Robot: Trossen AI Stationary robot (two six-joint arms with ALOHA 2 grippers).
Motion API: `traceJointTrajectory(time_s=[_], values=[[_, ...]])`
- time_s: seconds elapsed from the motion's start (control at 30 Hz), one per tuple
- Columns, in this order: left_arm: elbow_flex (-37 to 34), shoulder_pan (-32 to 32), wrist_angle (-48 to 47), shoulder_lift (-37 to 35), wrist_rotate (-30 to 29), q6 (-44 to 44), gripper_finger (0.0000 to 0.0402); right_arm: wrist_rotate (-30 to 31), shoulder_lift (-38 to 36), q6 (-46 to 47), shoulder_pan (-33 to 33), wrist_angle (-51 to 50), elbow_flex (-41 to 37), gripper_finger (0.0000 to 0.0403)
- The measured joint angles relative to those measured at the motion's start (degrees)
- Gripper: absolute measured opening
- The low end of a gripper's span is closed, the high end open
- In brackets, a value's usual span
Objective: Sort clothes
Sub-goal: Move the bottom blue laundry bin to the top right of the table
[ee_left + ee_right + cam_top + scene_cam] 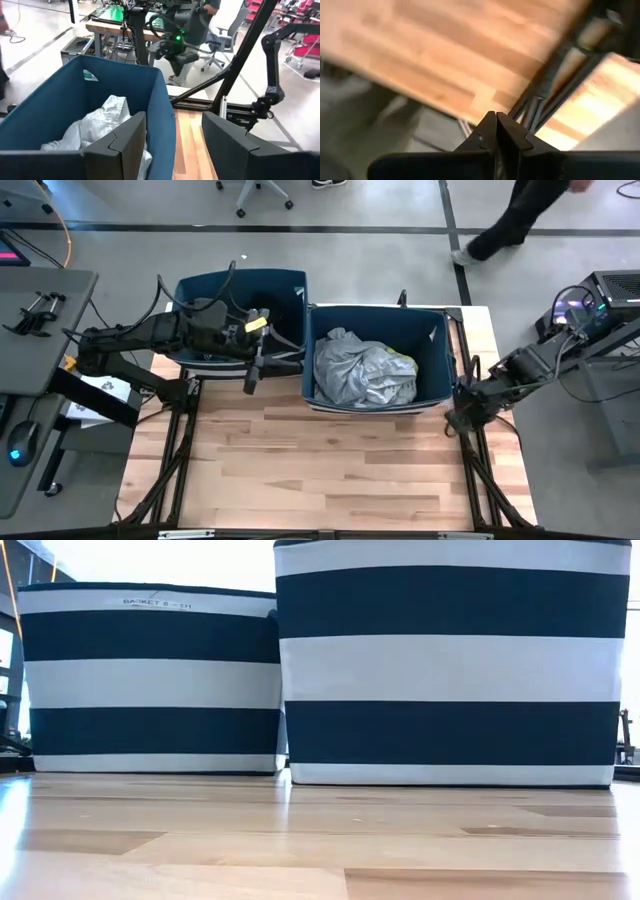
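Two navy bins stand side by side at the table's far edge. The right bin holds a crumpled grey-and-white garment with a bit of yellow cloth beside it. The garment also shows in the left wrist view. My left arm hides most of the inside of the left bin. My left gripper hovers at the near right corner of the left bin, open with nothing between its fingers. My right gripper is at the table's right edge, shut and pointing down, with nothing in it.
The wooden tabletop stretches bare in front of the bins; in the low view the bins' striped walls fill the far side. Black frame struts run along both table sides. A person walks past beyond the far edge.
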Motion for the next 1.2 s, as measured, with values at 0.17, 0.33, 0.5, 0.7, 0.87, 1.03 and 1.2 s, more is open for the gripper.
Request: traceJointTrajectory(time_s=[0.17, 0.33, 0.5, 0.7, 0.87, 1.03, 1.2], values=[[0.0, 0.0, -3.3, -2.5, -0.8, -2.1, 0.0181, 8.8, 2.9, -21.2, 3.4, 22.4, 0.6, 0.0], [0.0, 0.0, -5.7, -5.6, -4.1, -2.4, 0.0181, 28.6, 9.5, -50.3, 1.7, 56.9, 0.7, 0.0], [0.0, 0.0, -8.2, -8.0, -7.0, -0.6, 0.0181, 29.3, 15.9, -60.9, -8.5, 69.0, 1.6, 0.0001], [0.0, 0.0, -13.8, -9.0, -9.2, 0.0, 0.0181, 8.2, 24.3, -68.7, -19.7, 61.1, 10.0, 0.0058], [0.0, 0.0, -17.0, -8.7, -9.4, -1.9, 0.0181, 1.6, 33.5, -81.6, -24.3, 42.7, 20.0, 0.015], [0.0, 0.0, -18.3, -8.3, -9.4, -3.1, 0.0181, 11.3, 42.8, -91.9, -23.7, 22.2, 30.1, 0.0181], [0.0, 0.0, -18.8, -7.9, -9.4, -3.6, 0.0181, 9.7, 49.0, -90.9, -23.4, 9.7, 34.8, 0.0144]])
